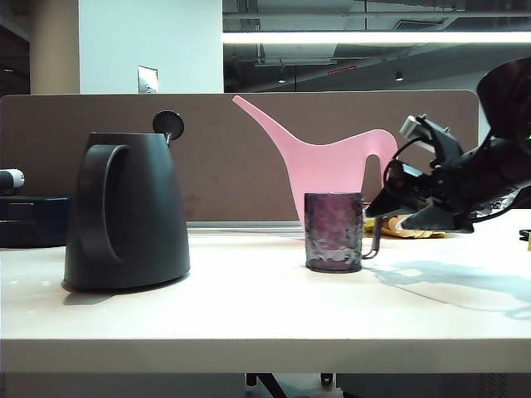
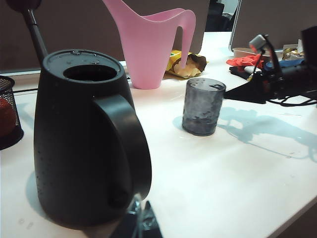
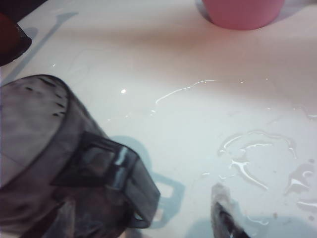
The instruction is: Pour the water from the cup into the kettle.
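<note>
Cup beside open right end effector.

1. pink watering can standing upright toward the back of the counter; long spout angled up
2. water puddles spread on the counter surface
3. crumpled yellow wrapper right beside the can's base
4. black mesh basket at the edge; something red inside

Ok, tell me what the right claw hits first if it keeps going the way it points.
Probably the cup: the right claw, open, points at its handle side from just beside it, though depth is unclear.
</note>
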`<state>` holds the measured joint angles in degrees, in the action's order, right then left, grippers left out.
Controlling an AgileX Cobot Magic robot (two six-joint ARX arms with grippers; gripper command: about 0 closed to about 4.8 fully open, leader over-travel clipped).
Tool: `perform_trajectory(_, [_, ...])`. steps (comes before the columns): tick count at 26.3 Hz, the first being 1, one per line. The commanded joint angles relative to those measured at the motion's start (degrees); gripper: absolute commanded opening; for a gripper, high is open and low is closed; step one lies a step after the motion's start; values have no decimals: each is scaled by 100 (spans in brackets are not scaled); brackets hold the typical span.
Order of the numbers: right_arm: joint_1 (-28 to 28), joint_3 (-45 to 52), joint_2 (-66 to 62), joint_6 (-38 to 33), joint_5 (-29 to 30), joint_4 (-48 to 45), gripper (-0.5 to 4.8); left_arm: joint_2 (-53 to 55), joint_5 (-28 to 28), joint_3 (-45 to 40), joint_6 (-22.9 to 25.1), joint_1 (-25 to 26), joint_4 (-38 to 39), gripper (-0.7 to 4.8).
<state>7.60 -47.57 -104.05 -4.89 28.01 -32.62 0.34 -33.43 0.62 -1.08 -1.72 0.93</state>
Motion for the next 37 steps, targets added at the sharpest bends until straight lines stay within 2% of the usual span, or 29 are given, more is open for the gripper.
perform_trajectory(1, [59,-201,-149,-7,-68,74,364,2,-26,17,0,0,-57,-5])
perform_trajectory(5, [138,-518,-444,-7,-155,94,358,2,-24,17,2,0,-59,-5])
perform_trajectory(8, [208,-697,-632,-7,-153,96,308,2,-26,17,2,2,-57,-5])
perform_trajectory(11, [295,-907,-901,-4,-168,107,282,2,-24,17,4,2,-57,-5])
perform_trajectory(14, [326,-933,-955,0,-286,96,174,2,-24,17,7,2,-59,-5])
perform_trajectory(16, [328,-933,-955,0,-284,59,68,2,-24,17,7,2,-59,-5])
perform_trajectory(18, [328,-938,-955,0,-286,-13,-7,2,-20,17,24,2,-57,-5])
perform_trajectory(34, [339,-940,-769,0,-398,-304,-8,2,2,15,22,2,-55,-5])
perform_trajectory(37, [339,-942,-415,94,-767,0,-8,2,2,15,22,2,-55,-5])
